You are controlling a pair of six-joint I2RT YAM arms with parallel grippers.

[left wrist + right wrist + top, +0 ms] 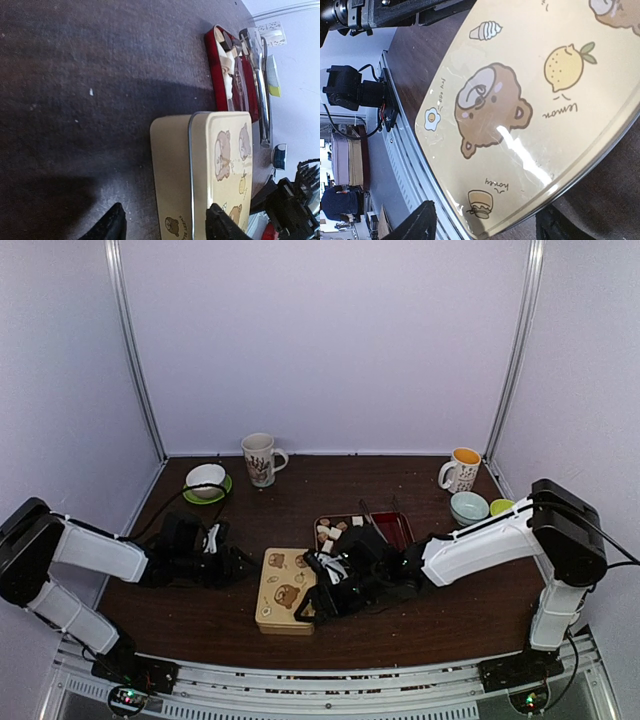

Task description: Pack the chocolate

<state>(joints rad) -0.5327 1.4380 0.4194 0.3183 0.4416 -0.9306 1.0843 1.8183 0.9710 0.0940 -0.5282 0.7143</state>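
Observation:
A cream tin (285, 590) with bear pictures lies shut near the table's front. Behind it the red tray (398, 531) carries the chocolate (330, 532), small white and brown pieces; in the left wrist view the tray (214, 70) and a dark piece of chocolate (226, 43) show beyond the tin (220, 150). My left gripper (238, 565) is open at the tin's left side, its fingers (114, 224) just short of the tin. At the tin's right front corner, my right gripper (318, 592) is open around the lid (520, 110).
Metal tongs (375, 520) lie across the tray. At the back stand a patterned mug (262, 458), a white bowl on a green saucer (206, 481), an orange-lined mug (461, 470), a pale blue bowl (468, 506) and a yellow-green dish (500, 506).

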